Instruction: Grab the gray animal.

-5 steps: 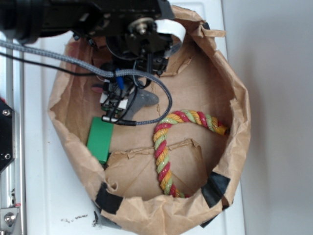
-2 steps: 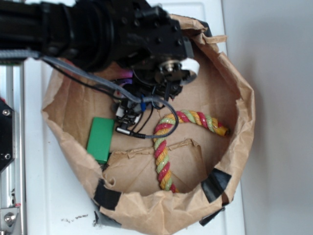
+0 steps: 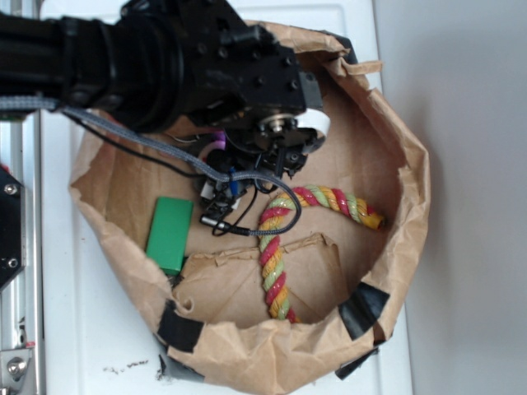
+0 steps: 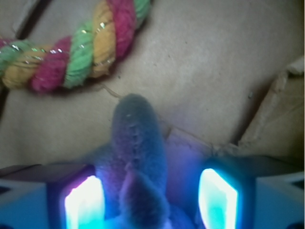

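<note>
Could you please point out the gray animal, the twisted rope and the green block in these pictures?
gray animal (image 4: 136, 143): wrist view, fuzzy body.
twisted rope (image 3: 274, 265): exterior view, straight middle stretch.
green block (image 3: 170, 234): exterior view, top face.

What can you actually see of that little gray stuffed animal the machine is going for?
Only the wrist view shows the gray animal: fuzzy bluish-gray plush, one long rounded limb pointing toward the striped rope, lying on the brown paper. It sits between the glowing fingers, nearer the left one, with a gap on the right. From outside, the arm hides it.

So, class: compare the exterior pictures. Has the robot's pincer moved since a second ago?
Yes. Against the green block, which stays put, the pincer has shifted rightward, toward the rope, with the gray animal between its fingers.
</note>
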